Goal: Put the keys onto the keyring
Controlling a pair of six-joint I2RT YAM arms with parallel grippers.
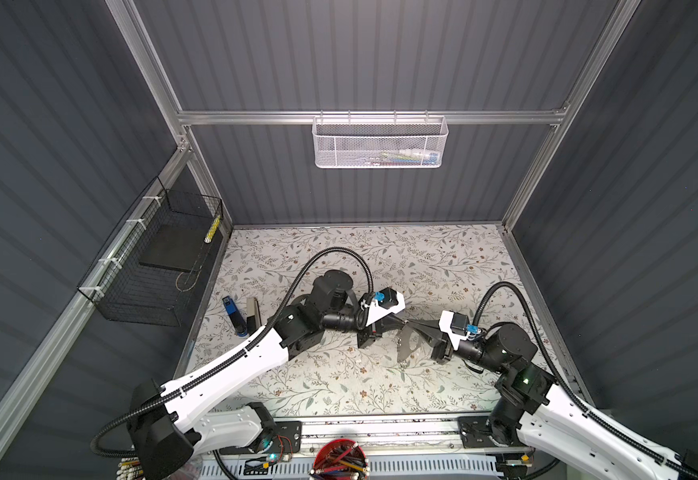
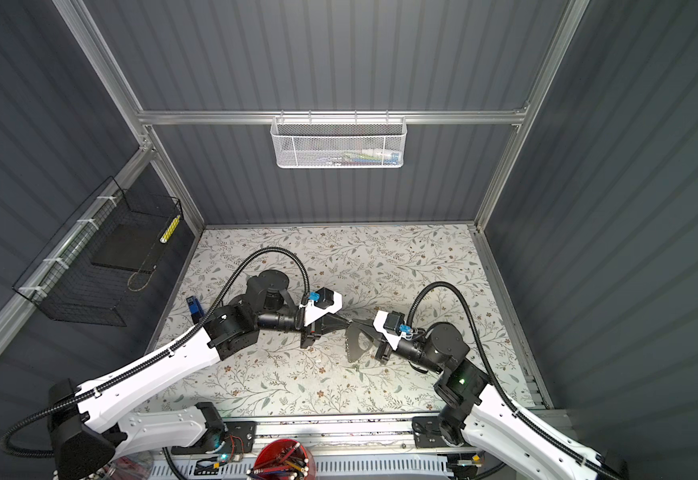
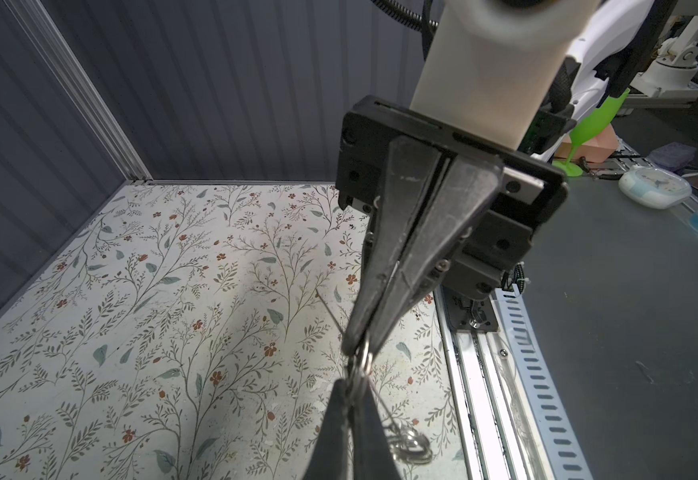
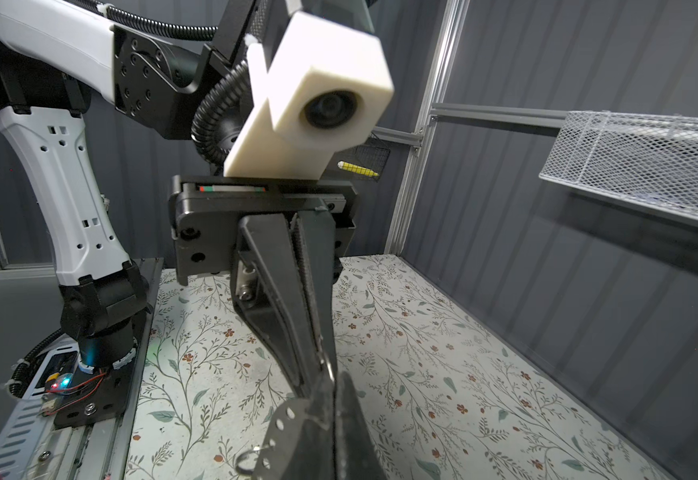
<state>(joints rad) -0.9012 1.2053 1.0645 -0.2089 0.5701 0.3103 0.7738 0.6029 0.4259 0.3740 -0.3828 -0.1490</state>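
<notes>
Nearest, in the left wrist view, my left gripper has its jaws together, and they appear to pinch a thin wire ring at the very tip. Directly opposite, tip to tip, my right gripper is likewise closed. The right wrist view shows it clamped on one edge of the keyring, so the plate hangs below the two tips, its row of holes turned away from my fingers. It seems to hang clear of the table. I judge the step in hand to be threading the wire ring onto the keyring. To do it well, I hold the right grip firm so that the plate cannot swing. I move the left tip only in small, slow strokes and align the ring with the plate's edge before pushing. I release nothing until the ring is seen to encircle the metal. The limits of view are as follows. My own fingers cover the contact point, so I cannot tell whether the ring already passes through the keyring or only lies against it. A cluster of small rings dangles lower on a thin wire. The keys and their tags are not visible in any view, and whether they hang from that cluster is unclear. In both top views, farther off, the tips meet mid-table, but the detail there is too small to read.
</notes>
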